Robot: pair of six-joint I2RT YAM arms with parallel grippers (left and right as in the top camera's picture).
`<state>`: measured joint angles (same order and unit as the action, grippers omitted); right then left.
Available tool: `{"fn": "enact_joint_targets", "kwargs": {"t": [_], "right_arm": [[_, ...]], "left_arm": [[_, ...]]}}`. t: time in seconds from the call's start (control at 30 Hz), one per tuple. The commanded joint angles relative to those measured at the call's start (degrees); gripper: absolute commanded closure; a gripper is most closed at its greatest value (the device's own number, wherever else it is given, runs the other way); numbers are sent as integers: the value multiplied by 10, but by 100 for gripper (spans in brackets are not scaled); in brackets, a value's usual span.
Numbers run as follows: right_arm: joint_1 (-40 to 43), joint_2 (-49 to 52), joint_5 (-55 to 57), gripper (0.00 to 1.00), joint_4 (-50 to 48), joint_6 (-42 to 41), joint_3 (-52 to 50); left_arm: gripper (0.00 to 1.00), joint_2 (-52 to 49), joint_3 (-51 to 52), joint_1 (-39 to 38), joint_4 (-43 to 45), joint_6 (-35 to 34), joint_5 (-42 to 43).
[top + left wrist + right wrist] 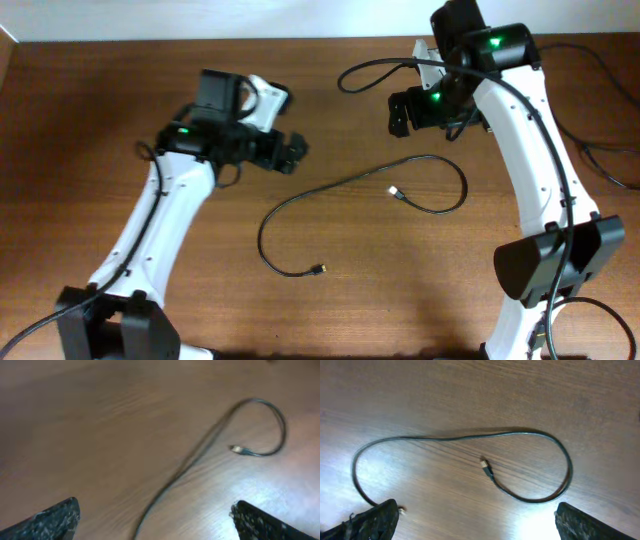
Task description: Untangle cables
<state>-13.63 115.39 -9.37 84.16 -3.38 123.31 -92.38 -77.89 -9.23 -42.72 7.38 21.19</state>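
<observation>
One thin black cable [340, 182] lies loose on the wooden table, uncrossed. It curls from a metal-tipped plug [319, 268] at the front, runs right, and loops back to a second plug [393, 190]. My left gripper [293, 150] is open and empty, above the table to the left of the cable. My right gripper [400, 115] is open and empty, above the looped end. The left wrist view shows the cable [284, 430] and a plug [235, 449] beyond the open jaws [155, 525]. The right wrist view shows the cable [470, 436] beyond the open jaws [477, 522].
Thicker black robot wires [370, 68] hang from the right arm, and more [600, 150] trail at the right edge. The arm bases [110, 325] [555, 260] stand at the front corners. The table's back edge meets a white wall [200, 20].
</observation>
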Motion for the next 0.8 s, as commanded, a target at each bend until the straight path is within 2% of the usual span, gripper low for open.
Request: {"fn": "enact_joint_targets", "kwargs": {"t": [0.0, 0.17, 0.3, 0.5, 0.53, 0.77], "right_arm": [[-10, 4, -5, 1, -13, -92, -5], [-41, 14, 14, 1, -24, -263, -5], [-77, 48, 53, 1, -25, -391, -5], [-134, 125, 101, 1, -34, -679, -5], [-142, 141, 98, 1, -40, -706, -5], [-157, 224, 83, 1, -106, -736, -5]], "left_arm": [[1, -5, -2, 84, -25, -37, -28], [1, -5, -2, 173, -36, -37, -28], [1, -5, -2, 184, -37, -37, -29], [1, -5, -2, 183, -35, -37, -32], [1, -5, -2, 183, -35, -37, -32], [1, -5, -2, 183, -35, -37, -32]]}}
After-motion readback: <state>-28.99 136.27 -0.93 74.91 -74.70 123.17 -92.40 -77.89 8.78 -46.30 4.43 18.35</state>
